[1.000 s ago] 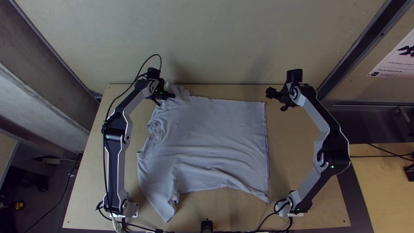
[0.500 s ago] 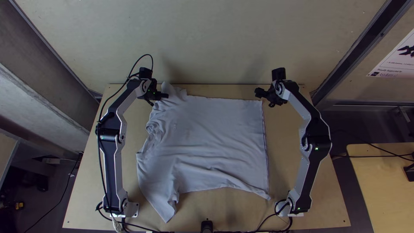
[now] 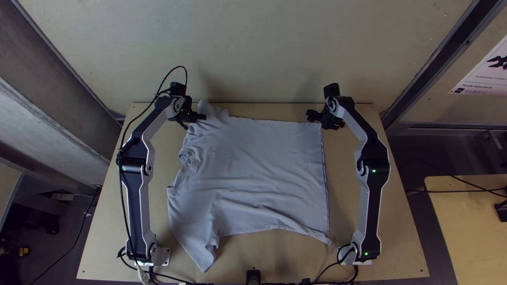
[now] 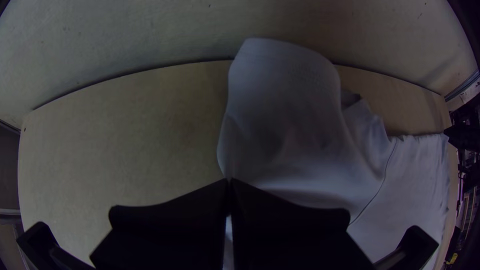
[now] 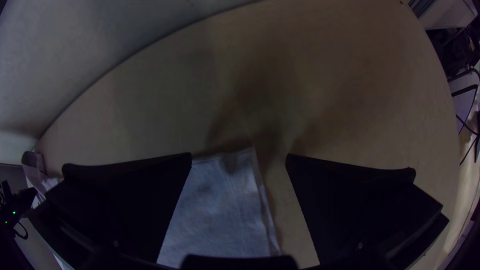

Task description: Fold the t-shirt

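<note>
T-shirt [image 3: 264, 163], pale grey; spread, wrinkled.

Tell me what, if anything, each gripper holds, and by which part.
The left gripper is shut on the pale grey cloth t-shirt, by the edge of its far sleeve. The right gripper holds nothing, open over the hem's far corner.

black tool [image 3: 202, 116] pinching pale t-shirt [image 4: 285, 115], wooden table [image 4: 125, 135] beneath
</note>
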